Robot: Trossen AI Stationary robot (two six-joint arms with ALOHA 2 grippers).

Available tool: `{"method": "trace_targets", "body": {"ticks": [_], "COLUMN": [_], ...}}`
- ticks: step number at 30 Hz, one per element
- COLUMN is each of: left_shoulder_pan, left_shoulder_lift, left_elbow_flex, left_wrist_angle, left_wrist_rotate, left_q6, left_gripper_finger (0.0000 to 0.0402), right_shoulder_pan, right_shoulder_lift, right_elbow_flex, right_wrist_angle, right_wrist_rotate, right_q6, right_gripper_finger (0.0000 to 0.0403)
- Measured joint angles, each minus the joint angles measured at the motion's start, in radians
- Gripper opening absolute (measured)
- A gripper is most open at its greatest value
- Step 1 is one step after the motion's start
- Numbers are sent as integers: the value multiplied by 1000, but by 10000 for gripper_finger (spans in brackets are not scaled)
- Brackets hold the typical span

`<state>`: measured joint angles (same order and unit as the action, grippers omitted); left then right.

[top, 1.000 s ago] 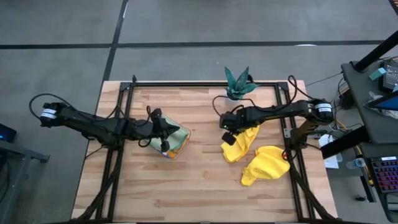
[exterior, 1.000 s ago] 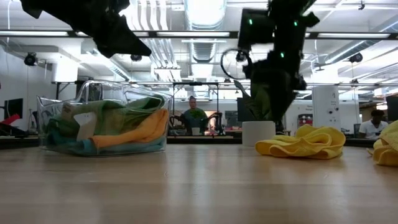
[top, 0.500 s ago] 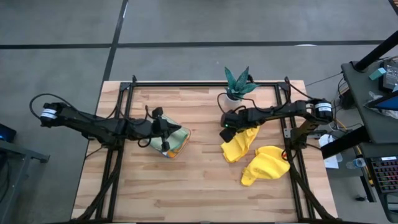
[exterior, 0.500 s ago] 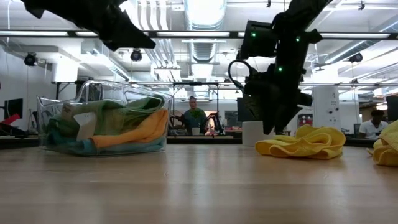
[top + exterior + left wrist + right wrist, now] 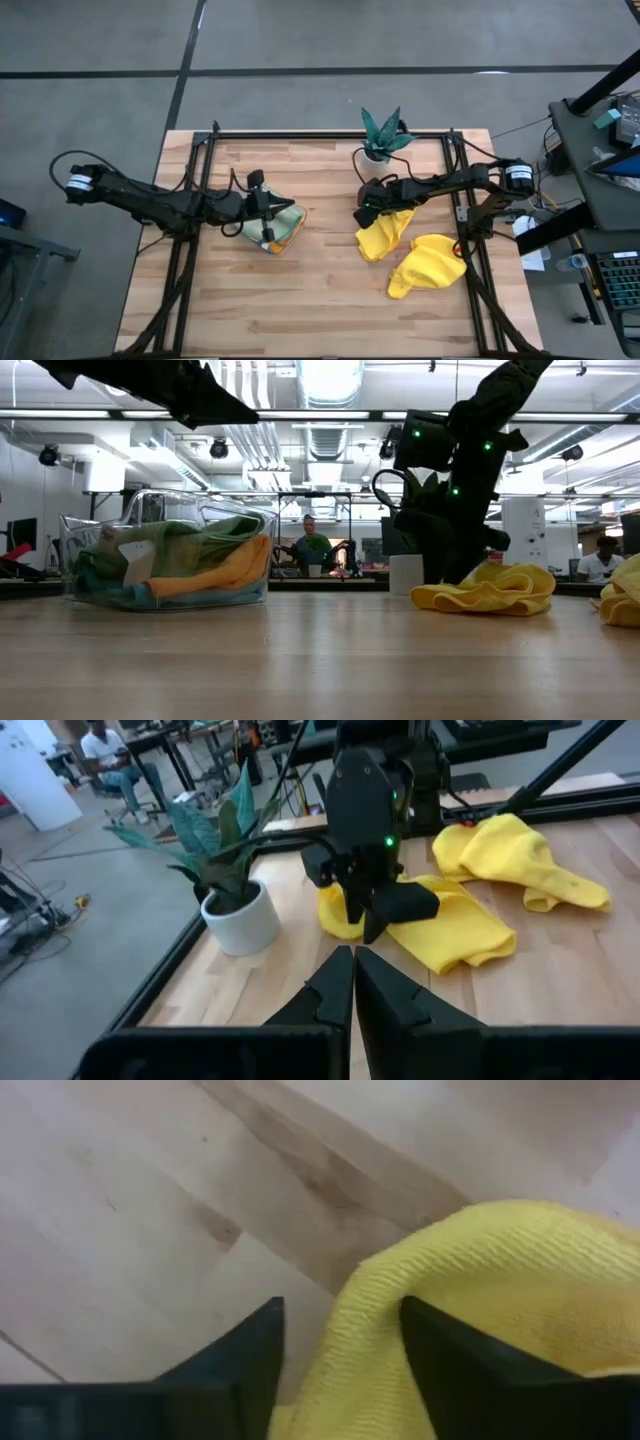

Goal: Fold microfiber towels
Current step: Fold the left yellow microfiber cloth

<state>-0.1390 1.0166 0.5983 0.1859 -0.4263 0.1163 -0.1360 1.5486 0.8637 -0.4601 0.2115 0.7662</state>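
Since a second ago your right gripper point(image 5: 366, 207) has dropped from above the counter point(image 5: 330, 290) down to the near yellow towel point(image 5: 385, 228), and its fingers have gone from together to apart. You can see in the right wrist view that the two fingers point(image 5: 240, 1355) straddle a raised fold of that yellow towel point(image 5: 480, 1300), with bare wood beside it; whether they touch the cloth you cannot tell. In the low view the gripper point(image 5: 440, 565) sits right at the left end of the crumpled towel point(image 5: 490, 590).

Your left gripper point(image 5: 262, 205) hovers over the clear tray point(image 5: 285, 238), fingers pressed together, as the left wrist view shows point(image 5: 352, 982). It holds nothing. The tray point(image 5: 165, 560) holds the green, orange and blue towels point(image 5: 180, 565), bundled together.

A second yellow towel point(image 5: 428, 265) lies crumpled on the counter just beside the first, nearer the right edge. The plant point(image 5: 382, 135) stands at the far edge, close behind your right arm. People point(image 5: 312, 545) sit in the room beyond the counter.
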Motion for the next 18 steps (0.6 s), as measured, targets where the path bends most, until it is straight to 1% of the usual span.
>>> {"method": "trace_targets", "body": {"ticks": [3, 7, 8, 11, 13, 18], "left_shoulder_pan": [2, 2, 2, 2, 2, 2], "left_shoulder_lift": [3, 3, 3, 3, 3, 3], "left_elbow_flex": [0, -1, -1, -1, -1, -2], "left_wrist_angle": [20, 41, 43, 48, 49, 86], "left_wrist_rotate": [-1, -1, -1, -1, -1, 4], "left_q6": [25, 53, 54, 72, 74, 54], "left_gripper_finger": [0, 0, 0, 0, 0, 0], "right_shoulder_pan": [0, 0, 1, 12, 29, 96], "right_shoulder_lift": [10, 39, 39, 30, -2, -97], "right_elbow_flex": [-1, -2, -1, -2, 0, 43], "right_wrist_angle": [5, 13, 18, 48, 68, 73], "right_wrist_rotate": [2, 8, 19, 24, 19, -10], "right_q6": [-3, -31, -48, -74, -107, -257], "right_gripper_finger": [127, 31, 21, 12, 10, 9]}}
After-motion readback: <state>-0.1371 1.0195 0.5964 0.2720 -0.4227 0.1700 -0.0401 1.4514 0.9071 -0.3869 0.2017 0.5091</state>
